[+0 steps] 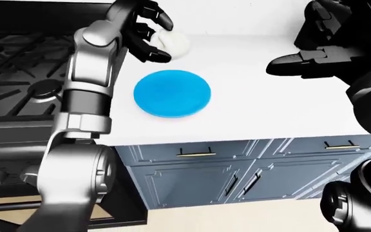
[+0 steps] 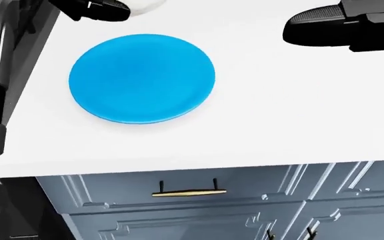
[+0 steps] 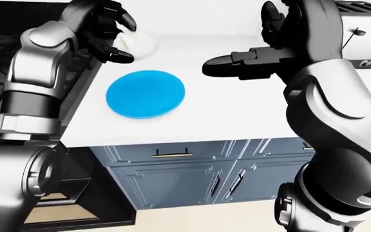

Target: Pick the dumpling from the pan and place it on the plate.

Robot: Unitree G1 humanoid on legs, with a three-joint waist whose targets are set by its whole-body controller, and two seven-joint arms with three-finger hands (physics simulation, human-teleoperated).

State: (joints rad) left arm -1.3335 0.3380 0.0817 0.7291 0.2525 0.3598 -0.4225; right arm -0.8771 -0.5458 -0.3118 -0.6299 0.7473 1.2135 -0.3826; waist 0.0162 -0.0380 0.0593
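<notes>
My left hand (image 1: 152,35) is shut on the white dumpling (image 1: 176,43) and holds it in the air just above the top edge of the round blue plate (image 1: 172,93), which lies flat on the white counter (image 1: 269,111). The plate also shows large in the head view (image 2: 142,78), with nothing on it. My right hand (image 3: 250,60) hovers open over the counter to the right of the plate, fingers spread and holding nothing. The pan does not show in any view.
A black gas stove (image 1: 14,82) with grates and knobs lies left of the counter. Blue-grey cabinet drawers with brass handles (image 1: 196,153) run below the counter edge. A toaster (image 3: 366,38) stands at the top right of the right-eye view.
</notes>
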